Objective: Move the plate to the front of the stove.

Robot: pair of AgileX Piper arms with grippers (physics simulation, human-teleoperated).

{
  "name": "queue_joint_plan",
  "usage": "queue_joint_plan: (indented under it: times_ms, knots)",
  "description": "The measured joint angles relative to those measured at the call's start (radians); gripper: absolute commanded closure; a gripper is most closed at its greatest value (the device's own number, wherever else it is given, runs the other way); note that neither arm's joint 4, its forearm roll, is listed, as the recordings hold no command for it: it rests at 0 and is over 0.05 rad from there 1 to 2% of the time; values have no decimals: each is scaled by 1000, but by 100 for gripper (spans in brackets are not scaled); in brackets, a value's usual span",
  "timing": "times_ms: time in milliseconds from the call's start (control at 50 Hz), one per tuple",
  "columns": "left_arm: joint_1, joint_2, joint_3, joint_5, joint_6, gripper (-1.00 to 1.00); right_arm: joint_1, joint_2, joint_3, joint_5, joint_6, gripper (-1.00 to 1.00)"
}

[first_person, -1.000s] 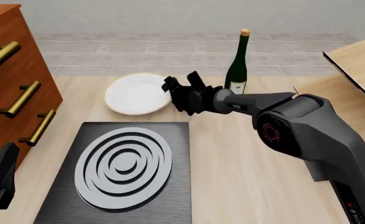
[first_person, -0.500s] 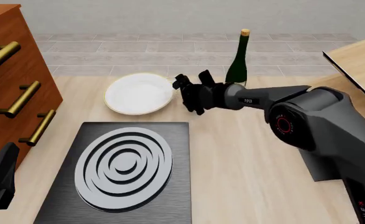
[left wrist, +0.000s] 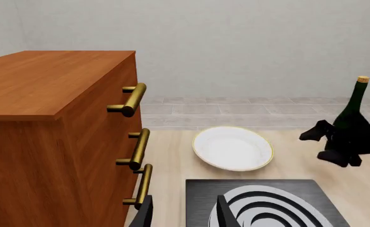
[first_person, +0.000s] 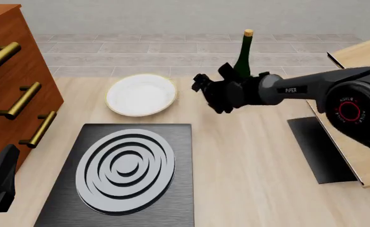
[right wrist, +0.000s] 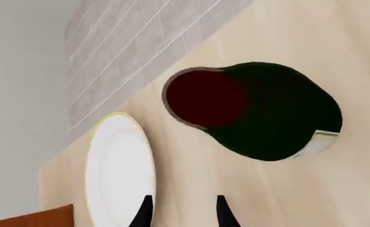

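Hovering above the worktop point(first_person: 254, 156) just in front of the bottle point(first_person: 241, 61), the right end effector point(first_person: 211, 91) has its fingers spread and holds nothing; it sits off to the side of the plate point(first_person: 141, 94), apart from it, and in the right wrist view both fingertips point(right wrist: 145, 213) show with a gap between them. White lettering on the right arm's forearm reads "PIPER", and a red ring mark with small white lettering that I cannot read sits on the joint behind it. The bottle is dark green with a tan cork top and a pale label on which no words can be made out.

The left end effector point(left wrist: 181, 215) is seen in the left wrist view, its two dark fingers apart and empty, low beside the stove point(first_person: 178, 189) near the wooden dresser point(first_person: 14, 80) with brass handles.

The plate is round and white with a thin yellow-gold rim, lying flat on the worktop beyond the stove's far edge, close to it but not touching. The stove is a dark grey brushed slab with one burner of pale concentric rings.
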State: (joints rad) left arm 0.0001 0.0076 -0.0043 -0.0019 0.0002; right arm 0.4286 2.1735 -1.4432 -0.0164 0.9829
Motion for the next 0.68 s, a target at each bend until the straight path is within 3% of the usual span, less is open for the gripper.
queue_joint_plan:
  times_ms: [320, 680]
  knots:
    - [0, 0, 0, 0, 0, -100, -12, -253, 195, 38, -150, -100]
    - [0, 0, 0, 0, 0, -100, -1, -564, 425, 49, -233, -100]
